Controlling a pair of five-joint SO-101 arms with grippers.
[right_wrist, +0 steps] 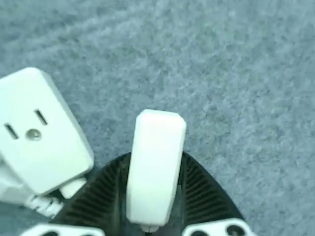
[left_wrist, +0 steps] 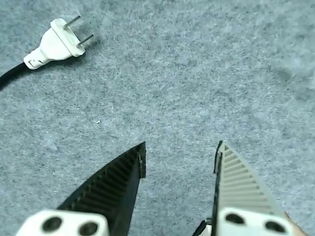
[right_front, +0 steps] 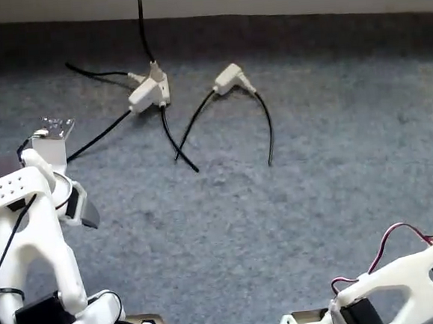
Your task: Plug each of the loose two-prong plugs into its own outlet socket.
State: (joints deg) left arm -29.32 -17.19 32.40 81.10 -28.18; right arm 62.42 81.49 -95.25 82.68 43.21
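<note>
I'm working over the grey carpeted worktop. I'm judging the step in hand to be gripping a white block with the right end effector while the left one waits, its fingers standing apart with nothing between them. To pick up the loose two-prong plug later, I'm planning to bring that gap square over the plug's white body. I'd close across its sides and keep off both the black cable and the prongs, leaving them free for the slots.

The right end effector is clamping a white block. I cannot tell whether this is a plug or a socket body, so a steady clamp seems the safe choice. The outlet socket is lying just beside that block, its face showing two slots and a round hole.

The plug is lying flat, well apart from the left end effector. It is sitting beyond the fingertips and off toward the dark finger's side, with its prongs pointing away from its cable.
</note>
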